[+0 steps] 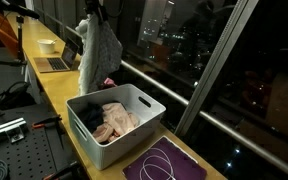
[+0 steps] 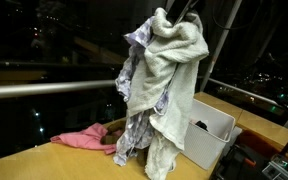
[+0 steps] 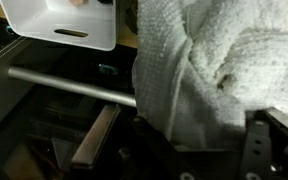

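- Black hand (image 2: 181, 11) at the top of an exterior view, clenched on a bundle of laundry that hangs straight down from it.
- Outermost in the bundle is a white towel (image 2: 176, 62), thick and looped; the wrist view shows its weave (image 3: 209, 60) close against the hand.
- A thin patterned cloth (image 2: 134, 75) is folded in with the towel and trails lower, down near the counter (image 2: 44, 160); whether it touches, I cannot tell.
- A pink cloth (image 2: 82, 138) lies flat on the counter just beside the bundle's lower ends.
- On the bundle's other side stands a white bin (image 1: 134, 142), holding a dark garment (image 1: 86, 118) and a pale peach cloth (image 1: 117, 121).
- Beyond the bin, at the counter's near end, lies a purple mat (image 1: 189, 170) with a looped white cable (image 1: 156, 160) on it.
- A laptop (image 1: 56, 62) sits far along the counter.
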You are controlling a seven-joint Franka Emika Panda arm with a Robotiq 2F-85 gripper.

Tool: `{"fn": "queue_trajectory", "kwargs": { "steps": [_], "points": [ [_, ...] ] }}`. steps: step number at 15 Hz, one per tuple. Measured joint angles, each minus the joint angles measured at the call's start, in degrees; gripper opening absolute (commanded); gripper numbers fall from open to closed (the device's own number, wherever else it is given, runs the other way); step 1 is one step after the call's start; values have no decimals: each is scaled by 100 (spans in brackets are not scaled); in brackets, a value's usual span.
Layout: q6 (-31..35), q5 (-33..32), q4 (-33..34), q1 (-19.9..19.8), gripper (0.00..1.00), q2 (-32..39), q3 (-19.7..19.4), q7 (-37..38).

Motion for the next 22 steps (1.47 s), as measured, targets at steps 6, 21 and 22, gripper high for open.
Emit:
{"fn": "queue_trajectory", "kwargs": {
  "steps": [6,21,22],
  "points": [
    [-53,1,-20,-231,0,-110,8,-63],
    [-1312,17,42,-1573,0,-1750,-194,-842],
    [-1314,-2,48,-1593,0,-1749,-194,-842]
  ]
}}
